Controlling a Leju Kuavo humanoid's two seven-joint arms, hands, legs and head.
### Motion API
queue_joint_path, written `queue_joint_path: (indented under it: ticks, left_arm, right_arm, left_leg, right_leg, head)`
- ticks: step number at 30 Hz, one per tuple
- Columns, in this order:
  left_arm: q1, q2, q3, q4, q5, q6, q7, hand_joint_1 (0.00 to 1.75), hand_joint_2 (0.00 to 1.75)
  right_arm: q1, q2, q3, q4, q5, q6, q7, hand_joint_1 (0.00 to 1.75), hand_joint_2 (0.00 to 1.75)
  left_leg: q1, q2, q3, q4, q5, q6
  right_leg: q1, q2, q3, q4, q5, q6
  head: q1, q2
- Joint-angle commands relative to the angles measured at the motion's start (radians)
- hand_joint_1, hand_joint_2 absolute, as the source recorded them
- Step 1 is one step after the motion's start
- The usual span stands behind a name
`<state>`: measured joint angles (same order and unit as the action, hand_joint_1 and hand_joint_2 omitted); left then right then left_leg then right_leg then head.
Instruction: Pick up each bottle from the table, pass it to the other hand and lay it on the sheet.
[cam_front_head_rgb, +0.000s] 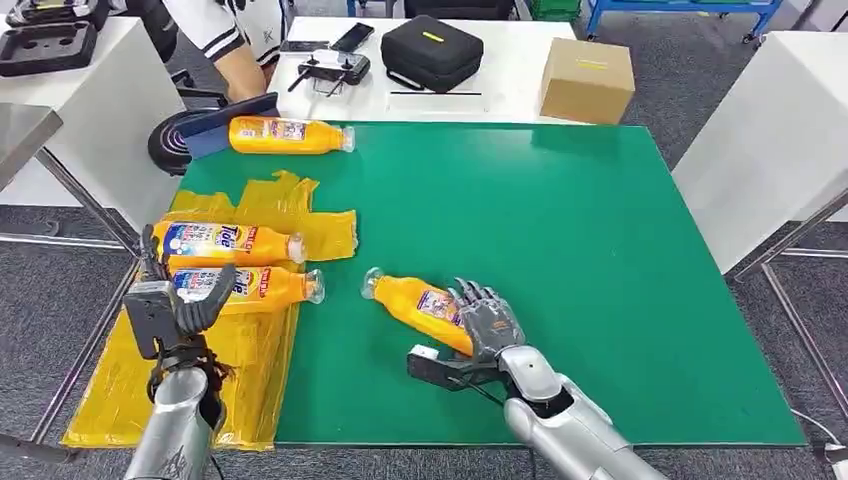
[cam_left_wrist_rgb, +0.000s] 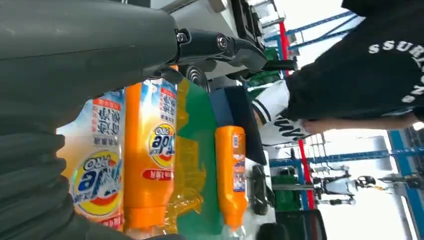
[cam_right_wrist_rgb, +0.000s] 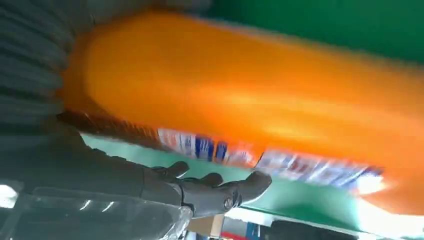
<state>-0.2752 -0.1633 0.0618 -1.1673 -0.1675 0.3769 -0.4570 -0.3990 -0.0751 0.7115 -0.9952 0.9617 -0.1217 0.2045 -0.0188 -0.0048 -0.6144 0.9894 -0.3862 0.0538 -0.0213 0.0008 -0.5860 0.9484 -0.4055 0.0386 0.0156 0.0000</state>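
Right hand, head view: the right hand (cam_front_head_rgb: 487, 318) is laid over the base end of an orange plastic detergent bottle with a clear cap (cam_front_head_rgb: 417, 302), fingers curled across its label. Whether the bottle is already gripped or merely covered cannot be told; it lies flat on the green table mat (cam_front_head_rgb: 560, 260), near the front edge, cap turned toward the sheet, so a pickup is judged to be starting.

Left hand, head view: the left hand (cam_front_head_rgb: 190, 305) is held above the crumpled yellow plastic sheet (cam_front_head_rgb: 250, 340) at the mat's left edge, with nothing in it and its fingers loosely apart, apparently kept there to receive the handover.

Placed bottles, head view: two labelled orange bottles (cam_front_head_rgb: 225, 243) (cam_front_head_rgb: 262, 285) are laid side by side on the sheet, caps toward the mat's centre, so two are judged done.

Waiting bottle, head view: a fourth orange bottle (cam_front_head_rgb: 288, 135) lies at the mat's far left corner, off the sheet, beside a dark blue flat object (cam_front_head_rgb: 215, 125); a person's leg (cam_front_head_rgb: 240, 65) is seen beyond it.

Left wrist view: the two laid bottles (cam_left_wrist_rgb: 150, 150) are seen close together past the grey cover, the far bottle (cam_left_wrist_rgb: 231, 175) well apart.

Right wrist view: the orange bottle (cam_right_wrist_rgb: 250, 100) is shown blurred and close, dark fingertips (cam_right_wrist_rgb: 252, 182) extending beside its label; contact cannot be confirmed.
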Motion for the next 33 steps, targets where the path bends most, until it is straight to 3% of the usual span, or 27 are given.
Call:
queue_joint_path:
  ticks: [1,31,33]
  left_arm:
    - [-0.006,0.023,-0.036,-0.013,0.007,-0.006,0.001,0.00,1.75]
    - [0.000,0.022,-0.044,-0.030,0.017,-0.008,0.000,0.00,1.75]
    - [0.008,0.022,-0.048,-0.046,0.018,-0.013,0.001,0.00,1.75]
  right_arm:
    - [0.040,0.013,-0.023,0.127,0.046,0.040,0.002,1.69,1.75]
    - [0.059,0.025,-0.069,0.052,0.068,0.023,0.000,1.75,1.75]
    - [0.077,0.036,-0.107,0.000,0.069,-0.040,-0.008,1.75,1.75]
  left_leg:
    - [0.002,-0.004,0.002,-0.002,0.001,-0.006]
    - [0.004,-0.003,0.007,-0.001,-0.001,-0.006]
    - [0.004,-0.002,0.006,-0.001,-0.001,-0.005]
  right_leg:
    - [0.002,-0.004,0.003,-0.002,0.000,-0.003]
    - [0.001,-0.003,0.007,-0.002,0.000,-0.006]
    - [0.000,-0.002,0.006,-0.001,0.000,-0.005]
  head:
    - [0.000,0.000]
    - [0.000,0.000]
    - [0.000,0.000]
